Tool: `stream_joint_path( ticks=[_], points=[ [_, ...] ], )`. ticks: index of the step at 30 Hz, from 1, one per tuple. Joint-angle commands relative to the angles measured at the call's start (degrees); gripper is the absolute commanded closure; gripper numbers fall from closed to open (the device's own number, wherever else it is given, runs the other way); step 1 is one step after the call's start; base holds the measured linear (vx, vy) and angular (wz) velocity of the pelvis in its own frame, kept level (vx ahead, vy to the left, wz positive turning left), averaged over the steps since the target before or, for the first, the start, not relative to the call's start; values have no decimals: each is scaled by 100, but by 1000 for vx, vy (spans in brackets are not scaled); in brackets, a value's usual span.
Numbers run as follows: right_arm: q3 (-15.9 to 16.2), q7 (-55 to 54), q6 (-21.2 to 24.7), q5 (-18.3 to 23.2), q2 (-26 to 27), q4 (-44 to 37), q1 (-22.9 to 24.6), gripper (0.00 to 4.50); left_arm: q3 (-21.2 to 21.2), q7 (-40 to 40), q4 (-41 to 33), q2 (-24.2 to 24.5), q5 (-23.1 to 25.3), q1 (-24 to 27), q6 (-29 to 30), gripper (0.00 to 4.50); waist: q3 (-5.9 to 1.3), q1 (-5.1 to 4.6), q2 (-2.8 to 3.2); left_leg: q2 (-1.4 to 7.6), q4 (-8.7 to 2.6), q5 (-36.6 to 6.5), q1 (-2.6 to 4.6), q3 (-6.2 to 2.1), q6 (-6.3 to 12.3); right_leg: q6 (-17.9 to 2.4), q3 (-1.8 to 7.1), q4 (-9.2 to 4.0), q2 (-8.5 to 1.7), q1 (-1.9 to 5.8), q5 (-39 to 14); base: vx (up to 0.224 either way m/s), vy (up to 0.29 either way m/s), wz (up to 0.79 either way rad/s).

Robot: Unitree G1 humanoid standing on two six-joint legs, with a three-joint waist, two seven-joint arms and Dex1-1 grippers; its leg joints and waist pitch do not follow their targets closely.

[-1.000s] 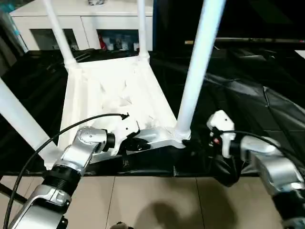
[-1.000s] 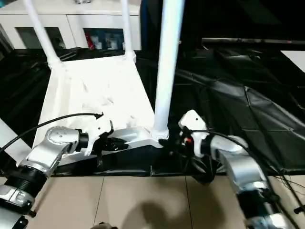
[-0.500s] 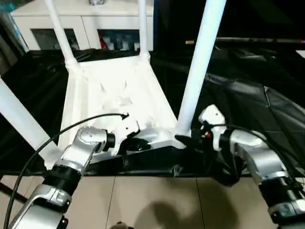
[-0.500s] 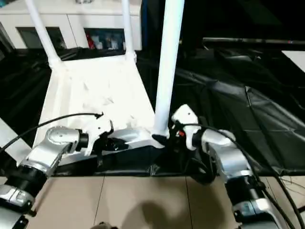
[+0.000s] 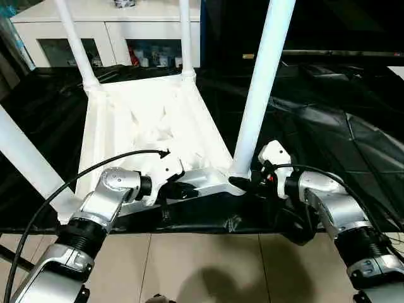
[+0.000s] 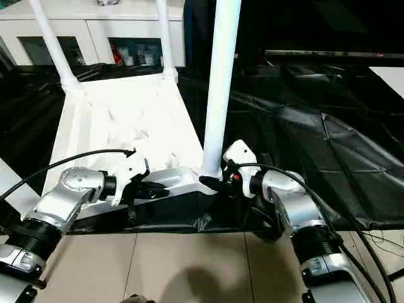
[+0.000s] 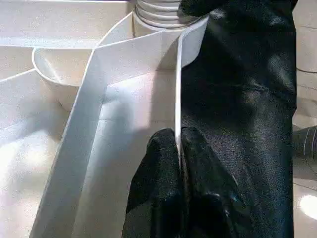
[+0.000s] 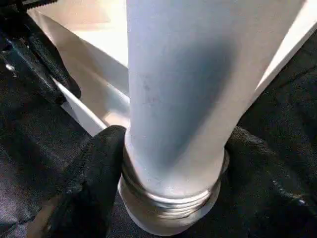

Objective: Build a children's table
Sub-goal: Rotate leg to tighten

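The white tabletop (image 5: 151, 120) lies underside up on a black sheet, with a white leg standing in each corner socket. My left gripper (image 5: 183, 188) is shut on the tabletop's thin near rim (image 7: 177, 99), a black finger (image 7: 158, 153) on each side of it. My right gripper (image 5: 243, 183) is at the near right corner, shut on the base of the tall near right leg (image 5: 259, 95). There, its fingers (image 8: 99, 163) press both sides of the leg just above the threaded collar (image 8: 168, 203). The near left leg (image 5: 25, 158) rises beside my left forearm.
A white cabinet with glass doors (image 5: 120, 31) stands behind the tabletop. The crumpled black sheet (image 5: 334, 126) spreads out to the right. Beige floor tiles (image 5: 208, 265) lie in front of the sheet's near edge. A black cable (image 5: 82, 177) arcs over my left arm.
My right gripper has moved left from beside the corner onto the base of the near right leg and closed on it. The left gripper has kept its hold on the rim.
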Motion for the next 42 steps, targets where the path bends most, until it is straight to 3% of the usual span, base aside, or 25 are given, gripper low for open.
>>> stream_joint_path(
  ticks=[1, 2, 5, 6, 7, 8, 10, 11, 12, 15, 16, 17, 19, 21, 23, 26, 29, 35, 42],
  points=[
    [-43, -329, 68, -145, 108, 317, -64, 176, 243, 348, 135, -105, -37, -119, -123, 450, -405, 14, -106, 161, -372, -992, 123, -115, 227, -1155, 243, -487, -389, 284, -1098, 0, 0, 0],
    [-80, -458, 91, -154, 160, 401, -74, 177, 260, 487, 196, -148, -5, -142, -136, 450, -394, 3, -108, 158, -381, -1043, 128, -115, 207, -1145, 242, -501, -387, 278, -1182, 0, 0, 0],
    [-411, -1582, 319, -127, 594, 803, -119, 177, 376, 1295, 474, -497, 100, -311, 70, 450, -320, -42, -109, 144, -426, -1530, 203, -125, 5, -974, 244, -623, -410, 248, -2150, 0, 0, 0],
    [-552, -2084, 422, -104, 793, 975, -148, 178, 442, 1605, 579, -673, 96, -402, 171, 450, -320, -57, -74, 153, -447, -1662, 228, -149, -98, -912, 244, -642, -425, 251, -2398, 0, 0, 0],
    [-645, -2463, 490, -95, 941, 1101, -176, 178, 449, 1828, 667, -793, 135, -487, 251, 450, -334, -63, -93, 154, -459, -1740, 242, -162, -135, -848, 239, -657, -429, 256, -2485, 0, 0, 0],
    [-659, -2711, 519, -127, 1059, 1181, -203, 178, 438, 2066, 780, -900, 202, -586, 327, 450, -331, -71, -78, 152, -458, -1752, 261, -154, -153, -844, 251, -666, -424, 229, -2464, 0, 0, 0],
    [-710, -3413, 574, -192, 1431, 1365, -334, 178, 420, 2747, 1160, -1204, 361, -886, 411, 450, -349, -73, -84, 143, -463, -1701, 257, -160, -167, -835, 246, -667, -416, 249, -2338, 0, 0, 0],
    [-725, -3523, 586, -188, 1505, 1396, -369, 178, 425, 2867, 1230, -1261, 377, -941, 429, 450, -347, -80, -23, 144, -464, -1755, 287, -147, -186, -858, 260, -680, -399, 204, -2239, 0, 0, 0],
    [-774, -3798, 594, -172, 1730, 1514, -505, 178, 457, 3202, 1445, -1426, 433, -1091, 396, 450, -346, -83, -47, 141, -470, -1776, 282, -156, -184, -880, 251, -673, -403, 226, -2200, 0, 0, 0],
    [-553, -3785, 399, -360, 1993, 1622, -683, 178, 315, 3310, 1596, -1584, 588, -1178, 276, 450, -379, -54, -43, 131, -481, -1594, 239, -162, -109, -908, 243, -658, -419, 287, -1843, 0, 0, 0],
    [-455, -3617, 247, -406, 2065, 1606, -703, 178, 264, 3297, 1612, -1615, 634, -1182, 239, 450, -386, -37, -42, 136, -474, -1531, 244, -155, -57, -924, 251, -646, -420, 274, -1670, 0, 0, 0],
    [-408, -3483, 127, -414, 2104, 1583, -701, 143, 241, 3289, 1617, -1628, 658, -1181, 224, 450, -388, -42, -55, 128, -475, -1481, 215, -157, -5, -946, 247, -629, -422, 299, -1546, 0, 0, 0],
    [-378, -3307, 21, -388, 2108, 1519, -679, 122, 238, 3272, 1618, -1619, 662, -1169, 196, 450, -397, -35, -61, 127, -470, -1428, 213, -152, 76, -966, 243, -624, -435, 305, -1481, 0, 0, 0],
    [-342, -3062, -84, -377, 2022, 1413, -642, 99, 226, 3138, 1567, -1541, 657, -1109, 95, 450, -395, -35, -65, 126, -473, -1465, 193, -159, 129, -943, 231, -630, -444, 321, -1610, 0, 0, 0],
    [-386, -2797, -94, -354, 1828, 1335, -645, 89, 227, 2862, 1542, -1416, 613, -1027, -60, 450, -394, -93, -116, 118, -493, -1394, 122, -177, 155, -858, 208, -617, -436, 367, -1603, 0, 0, 0],
    [-365, -2467, -134, -366, 1512, 1193, -635, 89, 179, 2383, 1408, -1216, 569, -881, -340, 450, -397, -165, -112, 120, -494, -1274, 71, -195, 206, -882, 193, -590, -432, 389, -1475, 0, 0, 0],
    [-362, -1588, -96, -229, 997, 870, -551, 89, 158, 1649, 1138, -873, 449, -630, -513, 450, -401, -128, -111, 130, -452, -1275, 142, -165, 287, -980, 223, -606, -444, 344, -1395, 0, 0, 0],
    [-172, -164, -208, -224, 220, 501, -417, 89, 181, 308, 379, -418, -168, -176, -411, 450, -409, -50, -91, 178, -431, -1037, 158, -118, 409, -1326, 217, -509, -408, 310, -841, 0, 0, 0],
    [74, 617, -107, -212, -151, 294, -347, 89, 173, -317, -81, -154, -384, 38, -171, 450, -401, 28, -119, 187, -433, -1051, 178, -94, 429, -1363, 231, -498, -418, 299, -823, 0, 0, 0]
  ],
)
